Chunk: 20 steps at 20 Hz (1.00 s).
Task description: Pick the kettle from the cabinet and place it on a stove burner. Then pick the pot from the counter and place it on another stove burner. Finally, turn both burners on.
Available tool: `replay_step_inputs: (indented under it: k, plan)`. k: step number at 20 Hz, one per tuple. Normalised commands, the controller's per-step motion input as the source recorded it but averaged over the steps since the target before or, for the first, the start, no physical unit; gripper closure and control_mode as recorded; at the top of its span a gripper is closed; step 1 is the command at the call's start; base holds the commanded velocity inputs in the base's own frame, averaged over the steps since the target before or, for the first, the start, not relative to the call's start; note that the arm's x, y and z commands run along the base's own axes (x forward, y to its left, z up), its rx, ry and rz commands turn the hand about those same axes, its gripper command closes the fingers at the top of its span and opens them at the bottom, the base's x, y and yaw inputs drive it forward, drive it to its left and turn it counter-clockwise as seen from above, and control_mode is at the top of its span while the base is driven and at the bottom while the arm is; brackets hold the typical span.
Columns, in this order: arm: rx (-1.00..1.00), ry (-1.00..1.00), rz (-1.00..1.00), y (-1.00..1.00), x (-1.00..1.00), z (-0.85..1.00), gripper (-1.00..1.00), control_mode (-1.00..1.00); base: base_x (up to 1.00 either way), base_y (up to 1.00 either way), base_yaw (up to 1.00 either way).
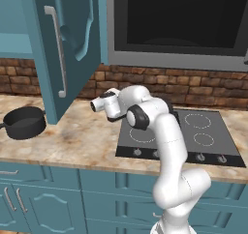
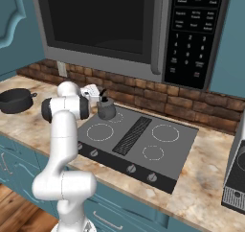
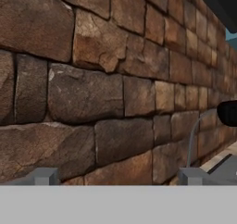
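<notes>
Kettle (image 2: 106,108) first: in the right base view it stands upright on the back left burner of the cooktop (image 2: 143,152), a little left of the frame's centre, just in front of the brick wall (image 2: 143,94). So the first placement looks done, and my judgement is that the pot is the next thing to fetch.

Pot (image 1: 24,122) sits at the far left of the left base view, on the marbled counter (image 1: 82,136), under the open cabinet door (image 1: 65,44). In the right base view it shows at the left edge, mid-height.

The gripper (image 2: 100,94) hangs just beside the kettle, to its upper left in the right base view, with nothing between its fingers; they stand spread wide, and in the hand view the two tips (image 3: 44,176) rise well apart at the bottom, facing bare brick (the kettle's handle and dark knob peek in at the right edge).

The relation that matters: the pot lies well apart from the fingers, away to the left along the counter, while the hand faces the wall. The arm would have to swing left, and probably turn downward, to come over the pot's rim. Its one straight handle points left, out past the edge of the left base view.
</notes>
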Motion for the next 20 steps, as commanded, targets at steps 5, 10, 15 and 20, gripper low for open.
replay_step_inputs:
  k: [5,10,15,20]
  plan:
    - [0.00,-0.04,0.00,0.00,0.00,0.00,-1.00,-1.00,0.00,0.00,0.00]
    - [0.00,-0.03,0.00,0.00,0.00,0.00,-1.00,-1.00,0.00,0.00,0.00]
    - [0.00,0.00,0.00,0.09,0.00,0.00,-1.00,-1.00,0.00,0.00,0.00]
    - [0.00,0.00,-0.04,0.20,0.00,0.00,-1.00,-1.00,0.00,0.00,0.00]
